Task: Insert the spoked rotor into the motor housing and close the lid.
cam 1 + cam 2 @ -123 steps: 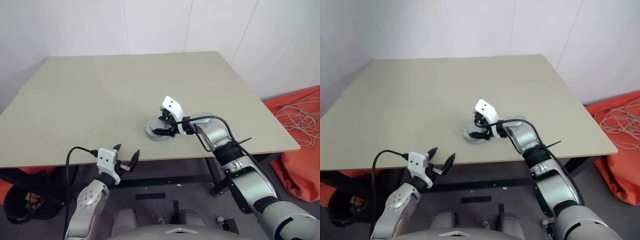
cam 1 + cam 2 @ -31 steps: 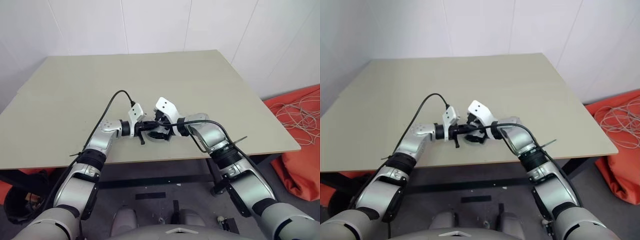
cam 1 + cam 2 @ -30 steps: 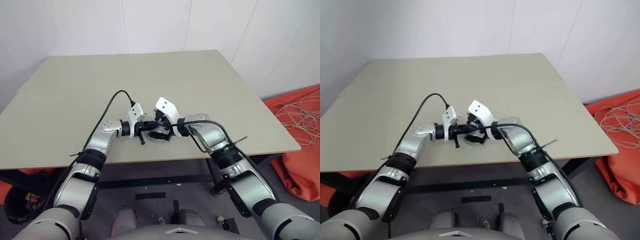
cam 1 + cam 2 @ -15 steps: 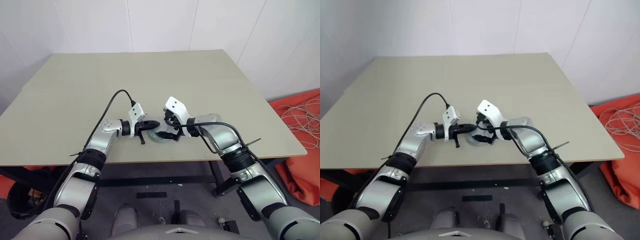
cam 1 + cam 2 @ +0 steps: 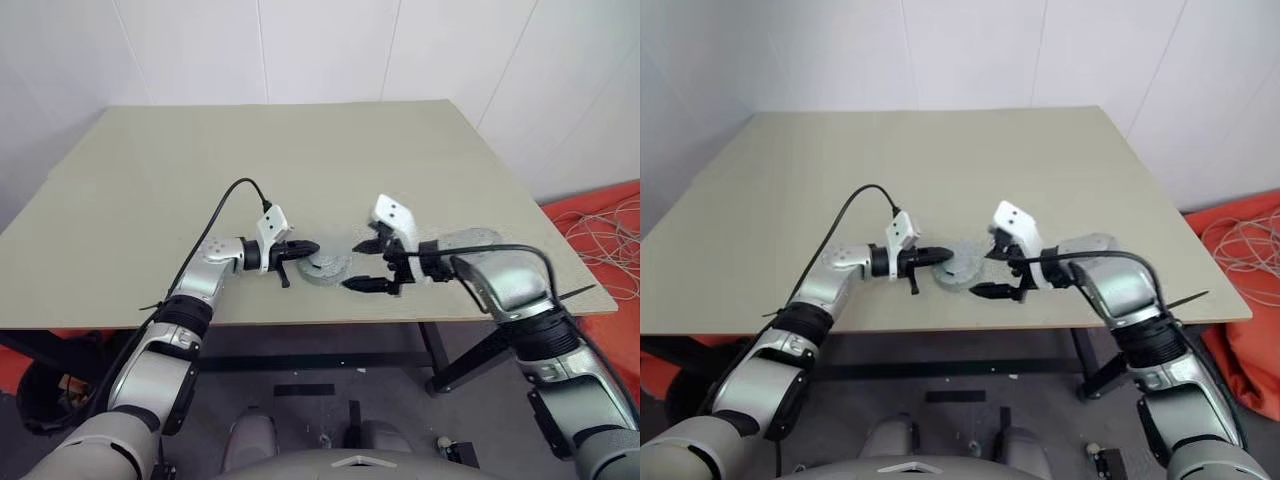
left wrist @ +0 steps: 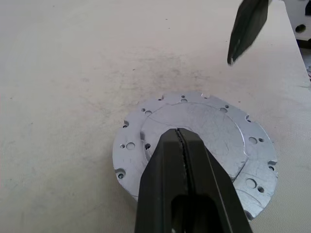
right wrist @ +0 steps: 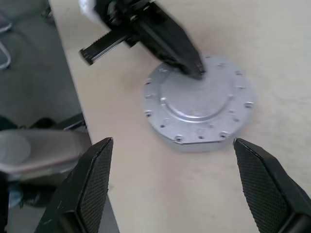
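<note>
The lid [image 5: 328,266], a grey metal disc with small holes round its edge, lies flat near the table's front edge. My left gripper [image 5: 312,249] is shut, and its closed tips rest on the lid's top [image 6: 209,119] from the left. My right gripper [image 5: 352,266] hangs open just right of the lid and slightly above the table, clear of it. In the right wrist view its two fingers [image 7: 95,184] stand wide apart with the lid [image 7: 199,99] ahead of them. The spoked rotor and the motor housing are hidden.
The beige table [image 5: 200,170] stretches far beyond and to both sides of the lid. Its front edge runs close by on my side of the grippers. Orange cloth with pale cables [image 5: 610,225] lies on the floor to the right.
My right gripper has drawn back from the lid to the right and risen a little, staying open. The left gripper has come in to the lid from the front left and shut.
</note>
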`<move>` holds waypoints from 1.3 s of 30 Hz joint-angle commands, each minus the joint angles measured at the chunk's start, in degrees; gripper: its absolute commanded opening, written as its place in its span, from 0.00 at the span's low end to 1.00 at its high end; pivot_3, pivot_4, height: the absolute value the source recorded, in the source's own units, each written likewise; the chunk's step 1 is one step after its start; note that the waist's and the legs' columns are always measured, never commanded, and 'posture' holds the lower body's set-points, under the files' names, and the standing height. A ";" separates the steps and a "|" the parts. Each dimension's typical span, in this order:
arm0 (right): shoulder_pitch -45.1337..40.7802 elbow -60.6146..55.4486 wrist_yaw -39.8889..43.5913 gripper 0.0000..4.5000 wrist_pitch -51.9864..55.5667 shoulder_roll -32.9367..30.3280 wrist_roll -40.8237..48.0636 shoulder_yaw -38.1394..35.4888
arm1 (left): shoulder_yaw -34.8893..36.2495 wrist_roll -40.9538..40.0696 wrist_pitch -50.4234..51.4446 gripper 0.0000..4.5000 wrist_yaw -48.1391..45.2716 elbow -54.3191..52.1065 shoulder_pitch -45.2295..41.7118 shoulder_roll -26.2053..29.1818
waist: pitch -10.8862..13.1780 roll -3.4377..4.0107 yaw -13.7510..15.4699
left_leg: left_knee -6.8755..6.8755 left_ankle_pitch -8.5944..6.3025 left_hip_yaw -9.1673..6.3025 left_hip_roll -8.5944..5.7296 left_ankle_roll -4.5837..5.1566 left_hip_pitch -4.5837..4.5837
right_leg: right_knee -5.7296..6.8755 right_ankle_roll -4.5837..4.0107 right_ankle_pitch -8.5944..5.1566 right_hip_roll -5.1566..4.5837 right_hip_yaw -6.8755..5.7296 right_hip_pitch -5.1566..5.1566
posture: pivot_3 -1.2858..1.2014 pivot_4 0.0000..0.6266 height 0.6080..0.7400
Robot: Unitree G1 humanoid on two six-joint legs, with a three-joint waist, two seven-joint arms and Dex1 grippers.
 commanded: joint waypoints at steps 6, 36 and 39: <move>-6.95 7.54 -25.69 0.99 25.18 15.97 4.34 -20.29 | -0.39 1.10 -0.79 0.00 -0.52 1.72 -1.30 -0.27 | 0.00 0.05 0.02 | -0.03 0.06 0.00 -0.02 -0.10 -0.03 | 0.07 -0.21 -0.11 -0.01 0.00 -0.06 | 0.52 0.00 1.00; -11.12 20.13 -45.07 0.99 45.11 25.52 19.29 -38.59 | -0.52 1.25 -0.49 0.00 -1.12 1.16 -0.98 0.27 | 0.00 0.10 1.15 | -0.08 0.07 0.07 0.00 -0.13 -0.06 | 0.06 0.01 0.02 -0.03 -0.04 -0.14 | 0.52 0.00 1.00; -10.95 21.30 -46.83 0.99 45.11 25.87 21.60 -39.86 | -0.47 1.24 -0.41 0.00 -1.11 1.23 -1.11 0.32 | 0.00 0.10 1.14 | -0.09 0.08 0.15 0.01 -0.14 -0.05 | 0.06 0.01 0.02 -0.02 -0.04 -0.14 | 0.52 0.00 1.00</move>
